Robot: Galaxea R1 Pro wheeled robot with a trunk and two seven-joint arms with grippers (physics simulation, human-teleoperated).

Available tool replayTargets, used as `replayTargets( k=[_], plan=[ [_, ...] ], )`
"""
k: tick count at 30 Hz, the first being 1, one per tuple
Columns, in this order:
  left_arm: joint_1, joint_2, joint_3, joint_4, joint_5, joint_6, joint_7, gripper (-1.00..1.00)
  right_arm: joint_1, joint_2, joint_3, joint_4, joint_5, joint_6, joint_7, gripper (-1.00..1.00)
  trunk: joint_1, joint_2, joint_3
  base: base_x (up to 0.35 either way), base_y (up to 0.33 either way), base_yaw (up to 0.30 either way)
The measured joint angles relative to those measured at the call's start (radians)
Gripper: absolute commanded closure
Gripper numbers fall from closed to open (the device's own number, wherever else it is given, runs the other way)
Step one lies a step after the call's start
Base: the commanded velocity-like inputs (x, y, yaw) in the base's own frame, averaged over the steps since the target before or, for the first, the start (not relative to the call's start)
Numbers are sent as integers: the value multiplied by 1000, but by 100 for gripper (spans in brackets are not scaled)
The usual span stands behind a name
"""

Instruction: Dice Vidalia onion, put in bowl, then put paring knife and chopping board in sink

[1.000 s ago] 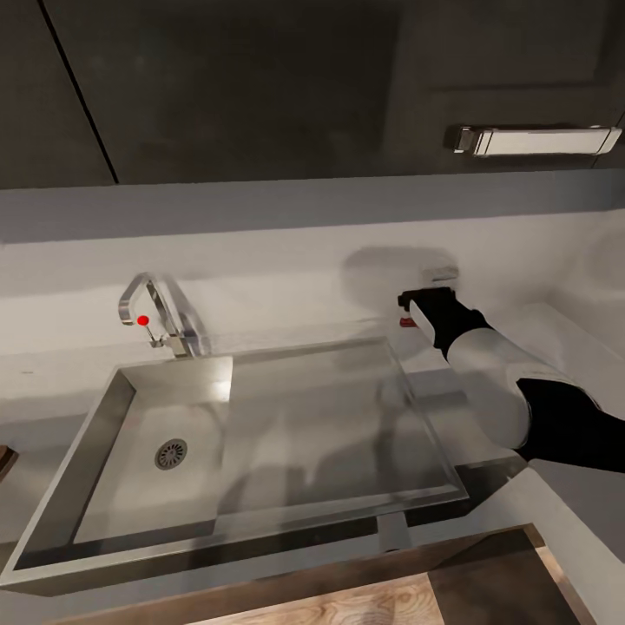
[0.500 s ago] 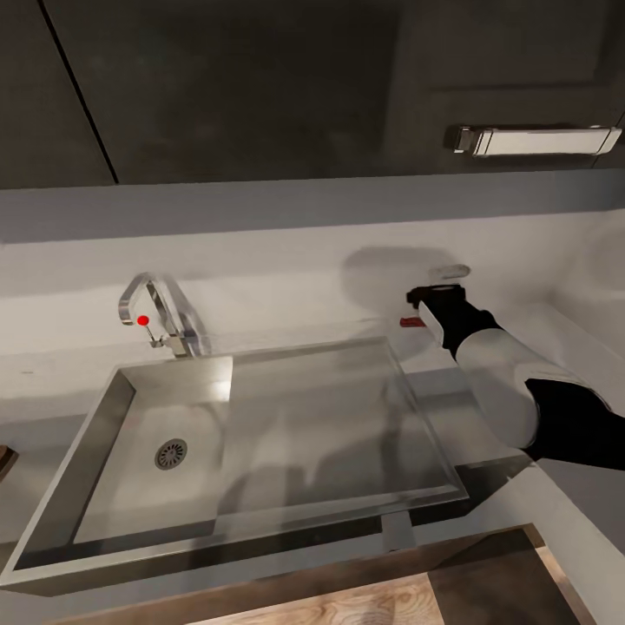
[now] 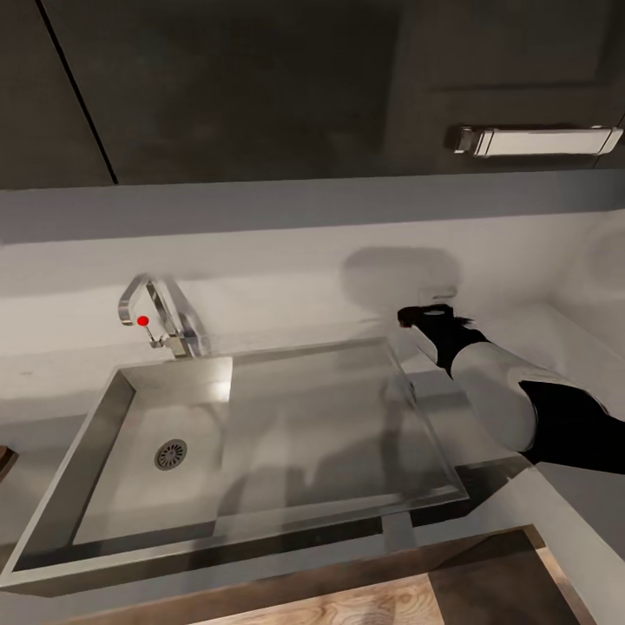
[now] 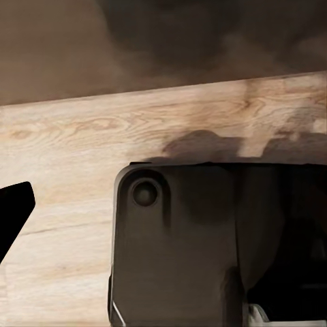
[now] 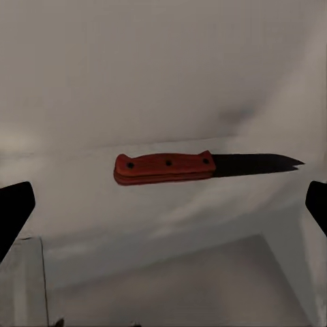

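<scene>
The paring knife (image 5: 204,165) lies flat on the grey countertop (image 5: 82,211), with a reddish handle and a short dark blade. My right gripper (image 5: 163,208) is open, a black fingertip on either side of the knife and apart from it. In the head view the right gripper (image 3: 420,315) hovers behind the sink's back right corner and hides the knife. The sink (image 3: 130,382) has a bare steel basin with a round drain (image 3: 171,453) and a flat drainboard (image 3: 338,417). The onion, the chopping board and the bowl are out of view. One fingertip (image 4: 13,211) of my left gripper hangs over wooden floor.
An angular chrome tap (image 3: 165,317) with a red knob stands behind the basin. Dark wall cabinets (image 3: 260,87) with a metal handle (image 3: 538,139) hang above. A brown corner (image 3: 3,457) pokes in at the left edge. My dark base (image 4: 204,245) sits below the left wrist.
My right gripper first drifted slightly right, then came down and to the left over the knife. The red handle that showed beneath it in the head view is now hidden.
</scene>
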Motion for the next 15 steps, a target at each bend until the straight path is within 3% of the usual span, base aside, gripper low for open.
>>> replayTargets(
  k=[9, 15],
  plan=[
    [0, 0, 0, 11, 0, 0, 0, -100, 1, -5, -1, 15, 0, -43, 0, -100, 0, 0, 0, 247, 0, 0],
    [0, 0, 0, 13, 0, -1, 0, -100, 1, -5, -1, 16, 0, -44, 0, -100, 0, 0, 0, 33, 0, 0]
  ],
)
